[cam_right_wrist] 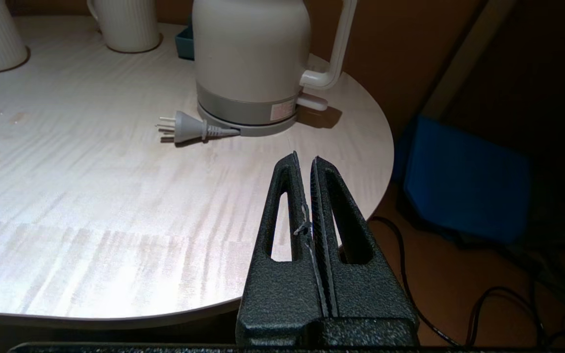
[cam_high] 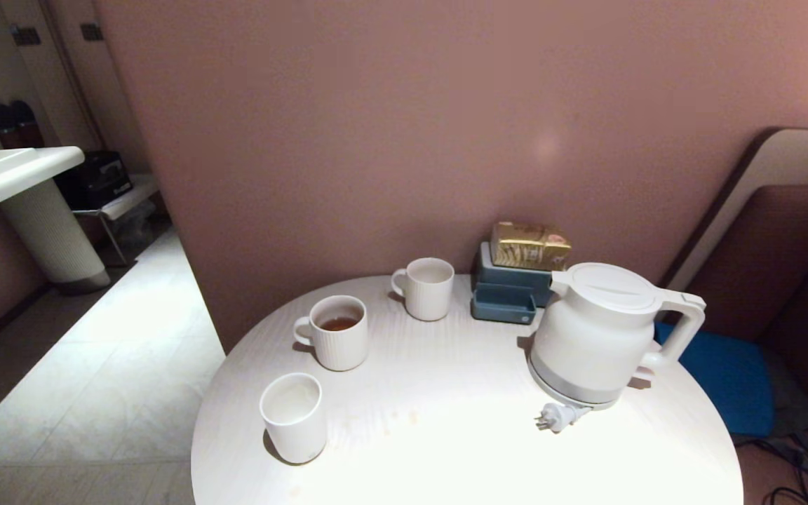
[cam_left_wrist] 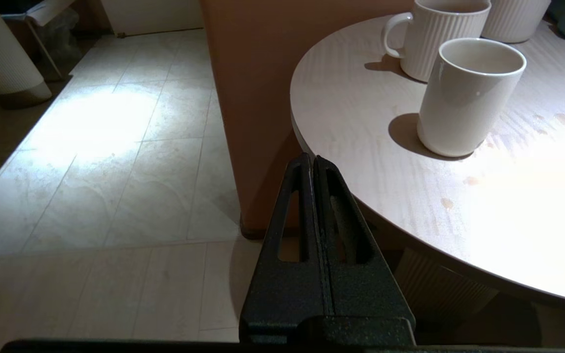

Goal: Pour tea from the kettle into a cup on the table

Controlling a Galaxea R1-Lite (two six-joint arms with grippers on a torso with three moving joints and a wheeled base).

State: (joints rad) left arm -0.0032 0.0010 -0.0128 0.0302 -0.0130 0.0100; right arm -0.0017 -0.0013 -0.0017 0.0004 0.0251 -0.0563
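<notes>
The kettle (cam_high: 597, 337) stands upright on its grey base at the right side of the counter (cam_high: 446, 449), lid shut, handle turned to the right and spout toward the back left; its plug (cam_high: 557, 416) lies loose on the counter just in front of the base. The cup (cam_high: 294, 416) — plain, without handle — stands upright near the counter's front left edge, well apart from the kettle, and its inside looks pale, with no liquid that I can make out. Behind it is a ribbed mug (cam_high: 334, 332) with its handle to the left, holding a little tea (cam_high: 339, 324); a second ribbed mug (cam_high: 426, 287) stands further back toward the wall. A blue-grey box (cam_high: 506, 293) sits against the wall just behind the kettle, with a gold packet (cam_high: 530, 245) on top. Small brownish spots mark the counter near the cup. My left jaws (cam_left_wrist: 312, 159) are pressed together, holding nothing, poised off the counter's left edge above the tiled floor (cam_left_wrist: 91, 171), pointing toward the cup. My right jaws (cam_right_wrist: 304, 158) are likewise closed and empty — poised over the counter's front right edge, short of the kettle. A blue cushion (cam_high: 723, 379) lies on the seat to the right of the counter.
</notes>
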